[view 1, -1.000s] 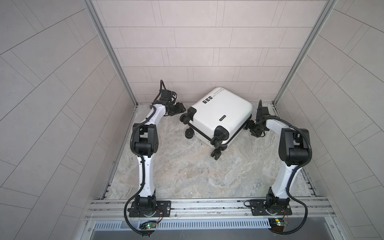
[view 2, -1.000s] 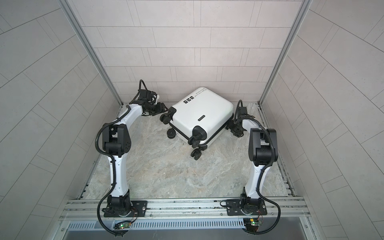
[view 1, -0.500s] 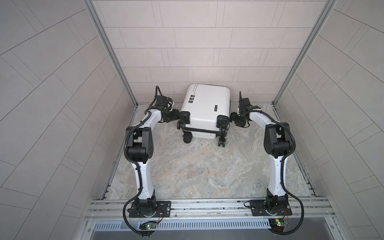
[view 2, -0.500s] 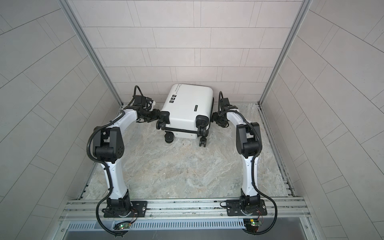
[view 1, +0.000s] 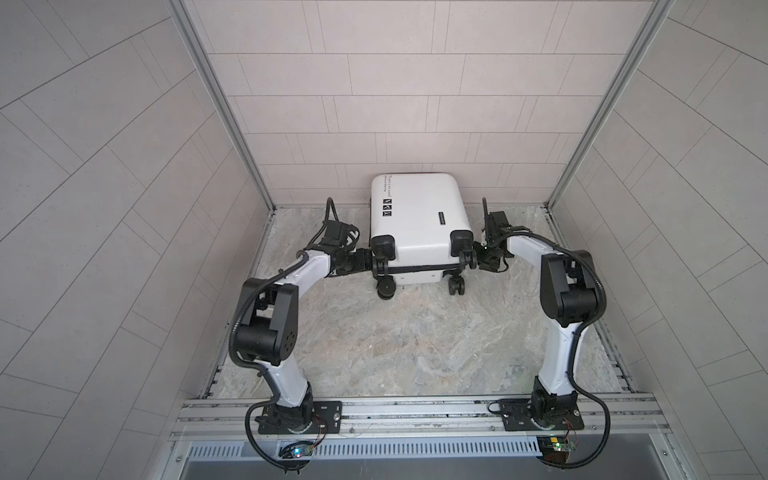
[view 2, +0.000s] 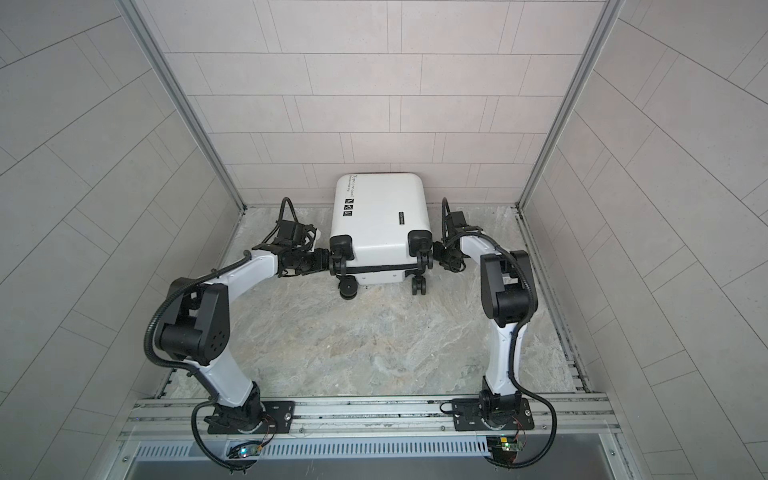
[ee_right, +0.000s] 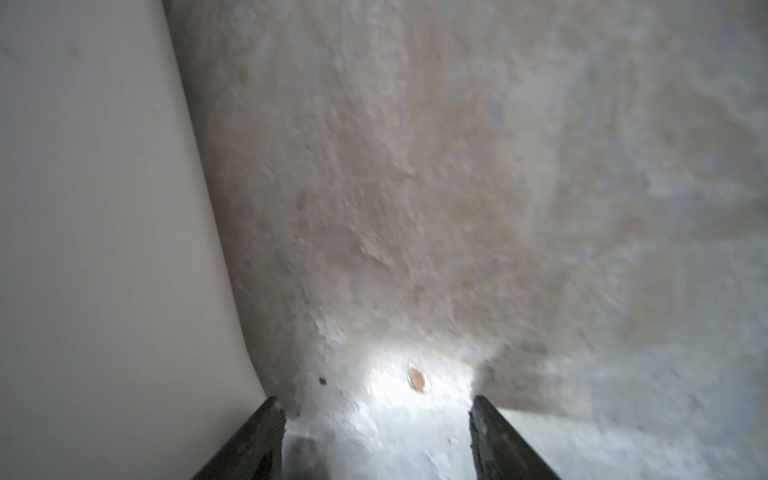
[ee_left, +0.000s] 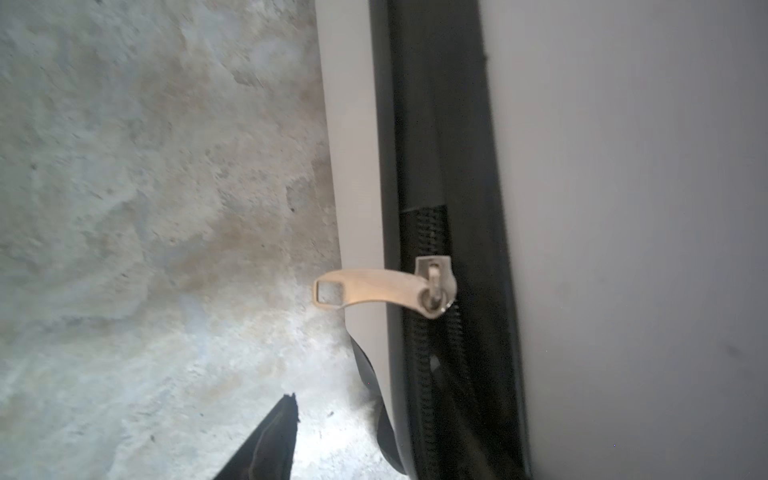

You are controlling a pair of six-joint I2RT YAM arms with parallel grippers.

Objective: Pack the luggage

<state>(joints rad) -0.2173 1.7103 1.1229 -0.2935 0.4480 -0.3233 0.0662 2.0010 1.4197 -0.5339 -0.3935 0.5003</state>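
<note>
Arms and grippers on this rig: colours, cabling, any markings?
The left arm and right arm: white links, bulky black joints, black ribbed cable looped alongside, black base plates. The left gripper and right gripper are black with tapered fingers. No markings visible.

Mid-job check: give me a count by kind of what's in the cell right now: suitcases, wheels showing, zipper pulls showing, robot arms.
luggage: 1
spinner wheels: 4
zipper pull, seen in the left wrist view: 1
robot arms: 2
Total: 8
</note>
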